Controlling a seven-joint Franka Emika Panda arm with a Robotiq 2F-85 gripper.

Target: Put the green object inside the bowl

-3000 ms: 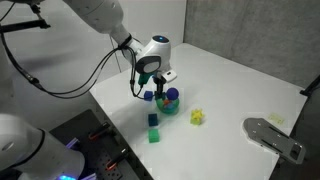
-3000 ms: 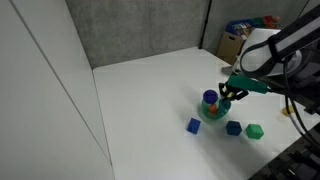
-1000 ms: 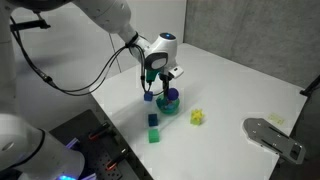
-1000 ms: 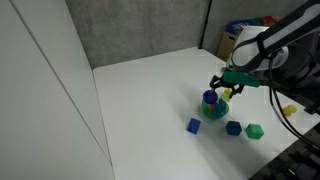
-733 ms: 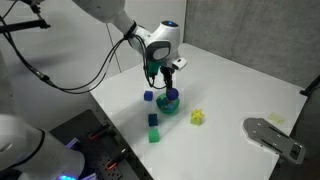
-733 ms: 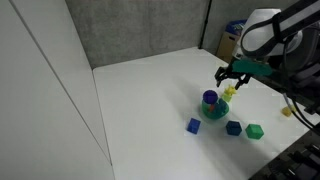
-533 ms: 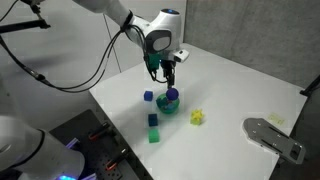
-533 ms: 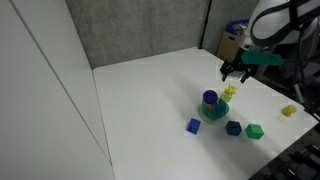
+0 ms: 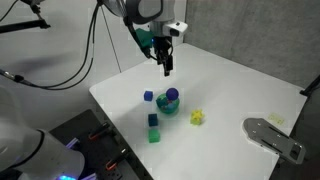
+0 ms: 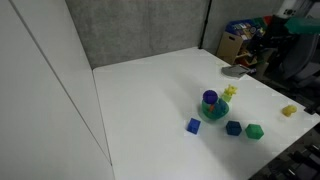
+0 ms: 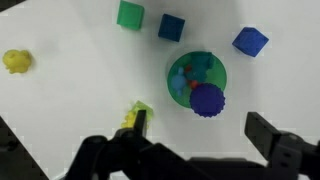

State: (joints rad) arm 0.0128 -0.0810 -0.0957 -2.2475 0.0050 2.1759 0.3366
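Hand (image 11: 198, 130) has risen well clear, fingers apart, empty. Below it, small dark teal-green irregular toy block (image 11: 186, 84) lies inside small round green bowl (image 11: 178, 68) w/ blue round piece (image 11: 208, 100). Placement looks done; best retreat straight up.

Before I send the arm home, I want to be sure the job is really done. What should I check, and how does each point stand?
1. Gripper open, holding nothing: ok.
2. Gripper high above the table, away from the blocks: ok.
3. Dark green block lying inside the bowl: ok.
4. Bowl upright on the table: ok.
5. Blue round piece settled in the bowl, not perched on its rim: cannot tell.
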